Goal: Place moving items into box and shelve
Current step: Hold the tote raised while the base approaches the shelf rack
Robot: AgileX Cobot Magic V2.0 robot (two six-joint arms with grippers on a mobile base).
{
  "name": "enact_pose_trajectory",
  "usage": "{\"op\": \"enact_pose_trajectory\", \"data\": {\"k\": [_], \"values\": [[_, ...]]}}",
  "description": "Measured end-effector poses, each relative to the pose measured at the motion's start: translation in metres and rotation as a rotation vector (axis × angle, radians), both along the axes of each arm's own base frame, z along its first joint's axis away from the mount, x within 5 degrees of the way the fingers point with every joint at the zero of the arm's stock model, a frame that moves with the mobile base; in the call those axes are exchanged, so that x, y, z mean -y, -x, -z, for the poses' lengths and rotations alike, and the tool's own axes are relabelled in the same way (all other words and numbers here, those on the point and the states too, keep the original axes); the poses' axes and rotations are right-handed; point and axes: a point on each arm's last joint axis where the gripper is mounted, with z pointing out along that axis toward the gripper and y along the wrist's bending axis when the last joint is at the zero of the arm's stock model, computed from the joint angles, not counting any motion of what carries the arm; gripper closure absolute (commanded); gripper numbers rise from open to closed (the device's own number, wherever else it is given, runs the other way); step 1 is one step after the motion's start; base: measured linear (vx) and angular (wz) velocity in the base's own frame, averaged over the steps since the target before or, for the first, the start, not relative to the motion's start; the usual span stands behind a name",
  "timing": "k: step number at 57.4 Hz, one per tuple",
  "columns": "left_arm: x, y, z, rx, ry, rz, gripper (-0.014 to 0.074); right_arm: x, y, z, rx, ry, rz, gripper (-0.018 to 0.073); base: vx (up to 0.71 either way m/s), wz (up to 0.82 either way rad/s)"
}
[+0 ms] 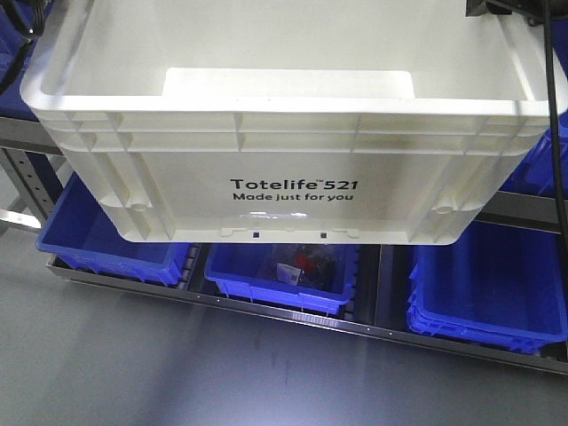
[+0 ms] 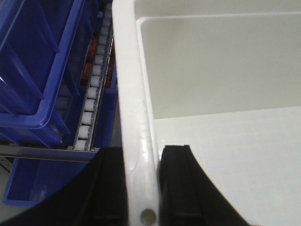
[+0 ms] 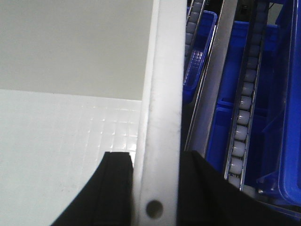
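While the box (image 1: 177, 160) hangs aloft, left and right jaws clamp its rims.

A large white plastic crate (image 1: 177, 155), ribbed at the rim and printed "Totelife 521 Made just for you" in black, is held level and open-topped, both side rims clamped between black jaws

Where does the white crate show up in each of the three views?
Front view: the white crate fills the upper picture, printed side facing us.
Left wrist: its rim runs up the centre, inside on the right, left gripper clamping it.
Right wrist: rim up the centre, inside on the left.
Shared landmark: blue bins.
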Motion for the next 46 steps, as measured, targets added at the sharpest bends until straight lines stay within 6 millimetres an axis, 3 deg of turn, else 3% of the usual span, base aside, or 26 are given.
{"op": "enact_pose_trajectory", "data": {"k": [46], "values": [[-0.0001, 0.0, 0.0, 0.0, -0.001, 0.0, 0.0594, -0.0001, 0.0, 0.0, 0.0, -0.001, 0.0, 0.0564, 0.09, -0.07]]}}
